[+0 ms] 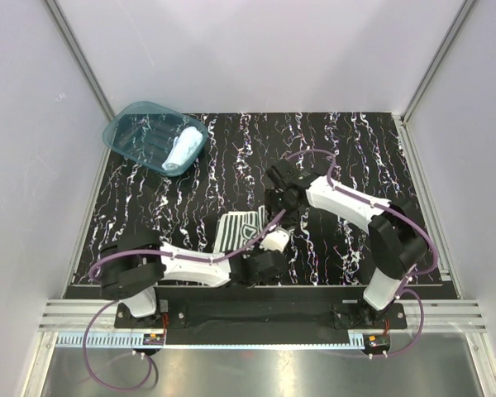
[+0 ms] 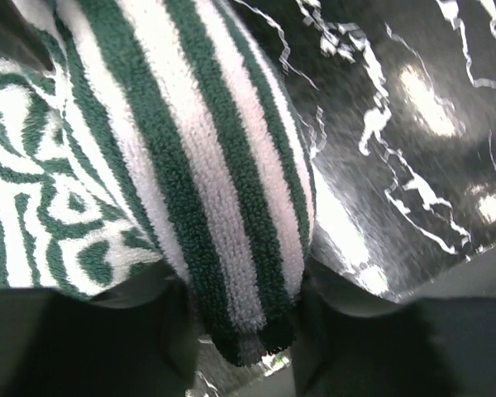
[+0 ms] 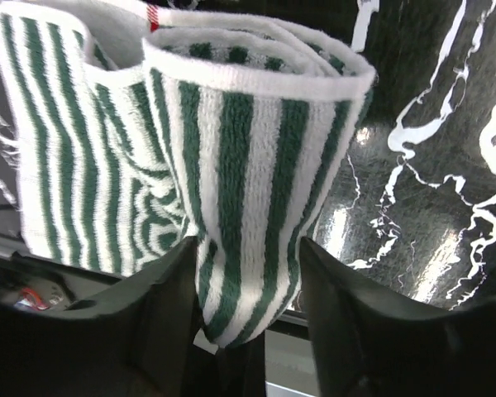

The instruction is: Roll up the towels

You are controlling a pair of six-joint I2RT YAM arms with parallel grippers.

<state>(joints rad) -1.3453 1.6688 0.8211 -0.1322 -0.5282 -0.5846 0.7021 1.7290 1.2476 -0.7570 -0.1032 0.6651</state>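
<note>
Far left, the pale blue towel (image 1: 183, 149) lies rolled in a teal tub (image 1: 124, 132). My left tool (image 2: 248, 331) pinches the striped towel (image 1: 236, 230), half-rolled near the desk's (image 1: 355, 141) front edge. My right tool (image 3: 250, 331) releases the same roll's end.

Striped towel (image 1: 236, 230) on marbled table (image 1: 355, 149)

Honestly, nothing readable here. The striped towel (image 2: 231, 207) has a green-and-white patterned patch (image 2: 41, 215) at one end that could be lettering, but in the left wrist view it's just squiggles cut off by the frame, and I can't make out a single letter. There's a tiny red tag (image 3: 153, 14) on its hem, too small to read.
</note>
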